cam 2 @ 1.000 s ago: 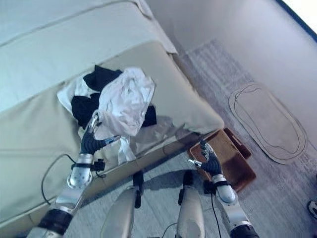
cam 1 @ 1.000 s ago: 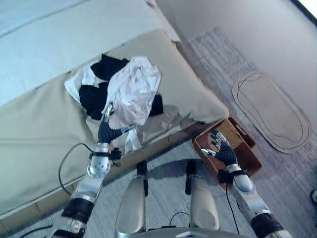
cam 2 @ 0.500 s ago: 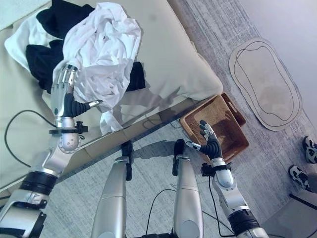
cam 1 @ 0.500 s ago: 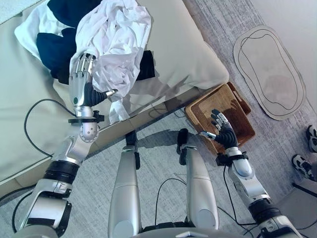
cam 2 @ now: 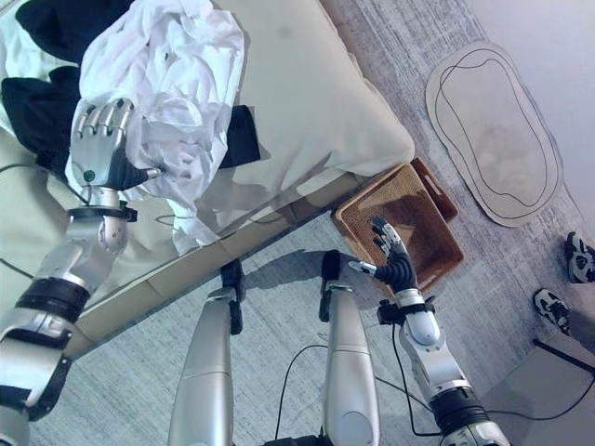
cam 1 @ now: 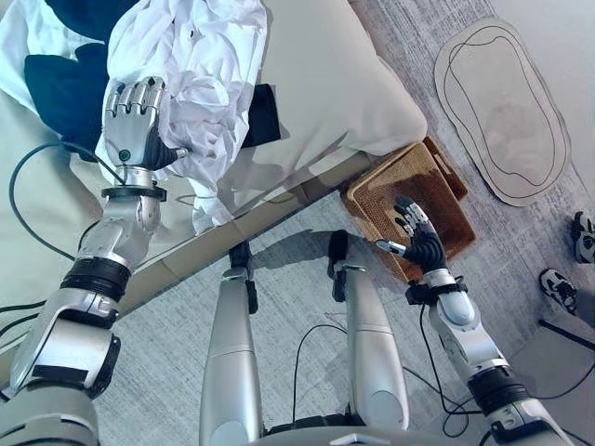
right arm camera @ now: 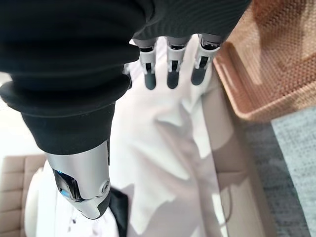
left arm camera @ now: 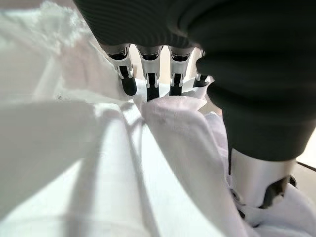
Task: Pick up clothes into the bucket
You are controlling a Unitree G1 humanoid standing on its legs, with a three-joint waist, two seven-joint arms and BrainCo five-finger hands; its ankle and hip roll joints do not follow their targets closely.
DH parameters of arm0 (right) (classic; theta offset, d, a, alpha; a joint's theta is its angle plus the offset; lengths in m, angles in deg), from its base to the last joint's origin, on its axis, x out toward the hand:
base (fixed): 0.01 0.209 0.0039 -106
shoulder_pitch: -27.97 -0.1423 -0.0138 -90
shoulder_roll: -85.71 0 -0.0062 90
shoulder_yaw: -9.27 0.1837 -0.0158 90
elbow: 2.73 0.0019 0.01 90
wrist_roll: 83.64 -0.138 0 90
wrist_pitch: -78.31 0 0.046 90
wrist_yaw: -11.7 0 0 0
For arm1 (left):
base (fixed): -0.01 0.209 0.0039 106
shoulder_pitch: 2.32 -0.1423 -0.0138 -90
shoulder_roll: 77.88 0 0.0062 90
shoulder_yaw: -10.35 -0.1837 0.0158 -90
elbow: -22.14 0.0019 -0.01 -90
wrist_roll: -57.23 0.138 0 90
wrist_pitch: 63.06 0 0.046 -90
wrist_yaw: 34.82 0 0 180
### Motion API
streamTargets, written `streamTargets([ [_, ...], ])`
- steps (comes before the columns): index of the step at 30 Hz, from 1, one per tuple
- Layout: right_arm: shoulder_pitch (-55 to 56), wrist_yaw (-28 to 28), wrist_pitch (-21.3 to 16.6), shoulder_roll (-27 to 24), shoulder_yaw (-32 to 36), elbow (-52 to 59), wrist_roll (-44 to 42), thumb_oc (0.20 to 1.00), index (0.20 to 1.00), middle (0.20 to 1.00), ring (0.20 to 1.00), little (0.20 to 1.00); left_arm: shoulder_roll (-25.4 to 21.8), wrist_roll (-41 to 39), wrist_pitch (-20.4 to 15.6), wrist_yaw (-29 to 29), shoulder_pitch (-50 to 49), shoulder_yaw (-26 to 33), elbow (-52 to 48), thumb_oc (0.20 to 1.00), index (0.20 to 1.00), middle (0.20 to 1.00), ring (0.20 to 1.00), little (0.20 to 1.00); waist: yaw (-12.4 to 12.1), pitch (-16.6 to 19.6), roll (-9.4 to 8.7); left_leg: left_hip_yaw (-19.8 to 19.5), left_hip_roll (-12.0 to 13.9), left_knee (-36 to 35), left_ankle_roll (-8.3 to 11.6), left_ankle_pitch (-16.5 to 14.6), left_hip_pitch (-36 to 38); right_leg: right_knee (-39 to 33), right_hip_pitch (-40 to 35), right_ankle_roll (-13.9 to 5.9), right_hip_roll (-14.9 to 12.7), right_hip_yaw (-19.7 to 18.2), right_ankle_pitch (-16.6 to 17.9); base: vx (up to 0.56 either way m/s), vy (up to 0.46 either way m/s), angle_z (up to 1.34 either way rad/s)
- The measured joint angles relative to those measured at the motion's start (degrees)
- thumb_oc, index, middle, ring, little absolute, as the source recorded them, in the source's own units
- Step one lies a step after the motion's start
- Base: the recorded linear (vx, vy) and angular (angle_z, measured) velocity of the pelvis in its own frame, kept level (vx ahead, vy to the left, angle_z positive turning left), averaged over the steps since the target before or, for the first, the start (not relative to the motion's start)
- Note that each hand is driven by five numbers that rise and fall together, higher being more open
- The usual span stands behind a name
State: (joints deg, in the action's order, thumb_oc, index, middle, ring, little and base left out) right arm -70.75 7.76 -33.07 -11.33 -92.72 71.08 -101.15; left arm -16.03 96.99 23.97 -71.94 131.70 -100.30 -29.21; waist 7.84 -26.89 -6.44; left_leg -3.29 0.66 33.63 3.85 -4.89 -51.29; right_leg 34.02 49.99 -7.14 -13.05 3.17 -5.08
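White garment under left hand on bed.

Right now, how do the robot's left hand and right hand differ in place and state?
The left hand is up on the bed, fingers closing on the white garment; the right hand hangs over the wicker basket. The left is still open against the cloth; the right holds nothing, fingers relaxed.
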Motion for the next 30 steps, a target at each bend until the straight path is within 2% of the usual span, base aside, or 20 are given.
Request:
streamTargets([
  [1,-0.27,-0.02,0.00,-0.02,0.01,-0.02,-0.01,1.000,1.000,1.000,1.000,1.000,-0.08,-0.01,-0.11,0.23,0.52,-0.68,0.51,0.561,0.561,0.561,0.561,0.561,0.54,0.12,-0.12,0.02,0.00,0.05,0.00,0.00,-0.24,-0.10,0.22,0.00,0.00,-0.01,0.00,0.00,0.000,0.00],
  [2,-1.25,0.01,0.00,0.02,-0.06,-0.06,0.00,1.000,1.000,1.000,1.000,1.000,-0.52,-0.01,-0.16,1.03,1.30,-1.71,1.70,0.200,0.200,0.200,0.200,0.200,0.57,0.16,-0.19,-0.06,0.00,0.19,0.06,0.03,-0.70,-0.03,0.48,-0.01,0.02,0.12,0.02,0.00,0.000,0.00],
  [18,-2.21,0.38,-0.01,0.18,-0.01,-0.17,0.06,1.000,1.000,1.000,1.000,1.000,-0.84,0.03,-1.38,4.91,0.10,-2.87,1.85,0.200,0.200,0.200,0.200,0.200,0.58,1.03,-1.13,0.64,-0.33,0.51,-0.10,-0.63,-0.13,-0.49,0.18,-0.36,-0.10,-0.91,0.32,0.00,0.005,-0.01],
  [23,-0.92,0.35,-0.05,0.22,-1.15,-0.32,0.13,1.000,1.000,1.000,1.000,1.000,1.33,0.02,-1.92,5.08,-5.56,-2.76,1.52,0.200,0.200,0.200,0.200,0.200,-0.62,2.74,-0.68,1.72,-0.22,-6.44,-0.57,0.13,8.41,-6.63,-7.40,-0.82,-0.24,-1.05,1.43,0.05,-0.029,-0.05],
  [24,-0.66,0.37,0.00,0.27,-1.32,-0.57,0.20,1.000,1.000,1.000,1.000,1.000,2.09,0.02,-2.36,5.14,-7.13,-2.42,0.47,0.200,0.200,0.200,0.200,0.200,-1.04,2.76,-0.70,1.75,-0.16,-9.01,-0.51,1.10,11.26,-8.59,-10.02,-1.10,-0.26,-0.77,1.95,0.05,-0.029,0.03],
  [26,0.32,0.34,-0.02,0.25,-1.59,-0.65,0.25,1.000,1.000,1.000,1.000,1.000,3.06,0.01,-2.97,5.14,-9.02,-2.43,0.26,0.200,0.200,0.200,0.200,0.200,-1.10,3.94,-0.47,1.86,-0.37,-10.49,-0.69,1.35,13.06,-9.89,-11.83,-1.01,-0.28,-0.30,1.92,0.08,-0.029,0.07],
  [30,-0.22,-0.39,0.25,1.10,-1.66,-3.73,1.23,1.000,1.000,1.000,1.000,1.000,6.02,-0.60,-4.39,6.88,-17.92,3.83,-8.01,0.200,0.200,0.200,0.200,0.200,-2.63,4.92,-0.19,1.52,-0.05,-17.32,-0.33,3.75,21.82,-15.55,-20.44,-1.21,-0.48,1.25,2.97,0.11,-0.057,0.09],
])
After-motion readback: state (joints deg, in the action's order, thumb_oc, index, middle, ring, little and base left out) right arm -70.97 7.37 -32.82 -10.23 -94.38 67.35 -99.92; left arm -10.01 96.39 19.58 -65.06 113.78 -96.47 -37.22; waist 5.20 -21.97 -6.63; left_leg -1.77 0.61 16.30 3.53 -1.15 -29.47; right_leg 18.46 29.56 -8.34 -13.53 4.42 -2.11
